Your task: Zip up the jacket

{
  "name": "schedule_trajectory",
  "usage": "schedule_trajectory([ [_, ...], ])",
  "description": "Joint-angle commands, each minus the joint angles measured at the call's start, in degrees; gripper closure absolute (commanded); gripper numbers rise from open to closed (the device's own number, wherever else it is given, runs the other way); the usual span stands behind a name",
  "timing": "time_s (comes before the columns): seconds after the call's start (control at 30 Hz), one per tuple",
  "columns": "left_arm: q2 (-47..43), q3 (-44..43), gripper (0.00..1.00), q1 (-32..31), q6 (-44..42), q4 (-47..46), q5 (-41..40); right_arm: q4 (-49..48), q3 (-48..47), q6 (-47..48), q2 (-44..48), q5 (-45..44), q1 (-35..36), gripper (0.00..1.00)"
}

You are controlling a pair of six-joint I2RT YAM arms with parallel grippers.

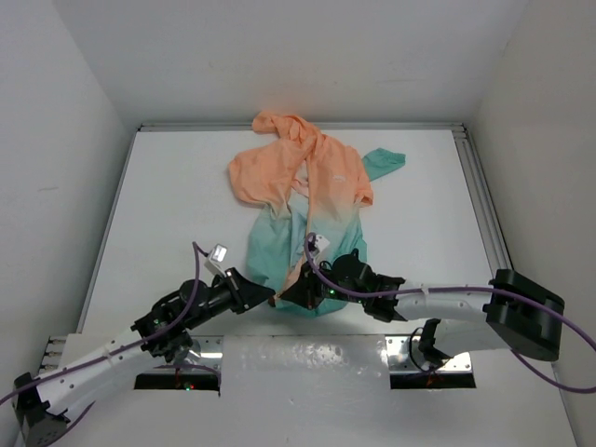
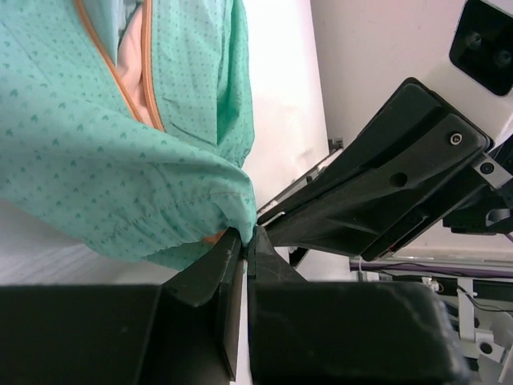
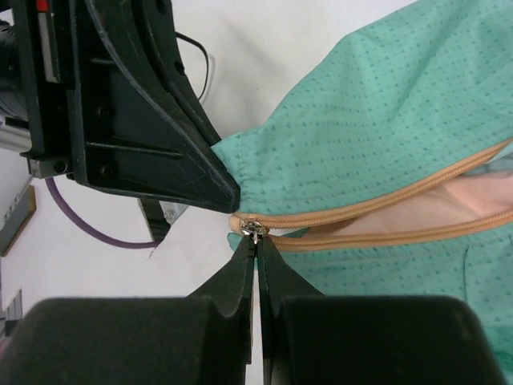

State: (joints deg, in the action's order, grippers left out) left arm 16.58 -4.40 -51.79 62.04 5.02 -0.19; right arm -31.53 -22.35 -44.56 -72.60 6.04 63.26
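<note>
Two holds are made at the near hem of the jacket on the table, left claw clamped on fabric, right claw on the zipper pull, which should next be drawn far.

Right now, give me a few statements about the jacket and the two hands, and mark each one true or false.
1. The zipper of the jacket is fully closed. False: its orange tapes lie apart beyond the zipper pull.
2. The right hand is shut on the zipper pull. True.
3. The left hand hangs open, clear of the jacket. False: it is shut on the teal hem.
4. The peach hood lies farther from both hands than the teal hem. True.
</note>
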Motion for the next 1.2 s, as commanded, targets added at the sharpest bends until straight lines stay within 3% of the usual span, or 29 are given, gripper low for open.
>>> schedule_trajectory([
  [0.0, -3.74, -2.8, 1.0, -0.33, -2.1, 2.53, -1.92, 3.38, -4.36, 2.89, 1.14, -3.66, 0.46, 1.0],
  [0.27, -10.34, -7.98, 1.0, -0.33, -5.26, 15.97, -2.19, 20.88, -15.51, 10.97, 0.8, -28.24, 0.28, 1.0],
  [0.53, -11.65, -21.24, 1.0, -0.33, -9.74, 26.78, -6.38, 29.94, -29.05, 22.13, -7.46, -42.42, -3.93, 1.0],
  [0.77, -13.41, -42.85, 1.0, -0.33, -17.29, 34.62, -21.58, 38.71, -49.67, 24.08, -16.51, -47.61, -23.93, 1.0],
  [0.9, -15.17, -47.09, 1.0, -0.33, -17.05, 37.42, -28.8, 44.18, -59.46, 23.03, -21.35, -51.56, -33.8, 1.0],
  [1.03, -16.4, -47.63, 1.0, -0.33, -15.46, 40.34, -33.99, 50.06, -66.14, 16.53, -21.36, -47.9, -44.34, 1.0],
  [1.17, -17.55, -48.23, 1.0, -0.33, -14.84, 43.14, -36.28, 52.18, -66.59, 13.53, -17.15, -45.42, -48.14, 1.0],
])
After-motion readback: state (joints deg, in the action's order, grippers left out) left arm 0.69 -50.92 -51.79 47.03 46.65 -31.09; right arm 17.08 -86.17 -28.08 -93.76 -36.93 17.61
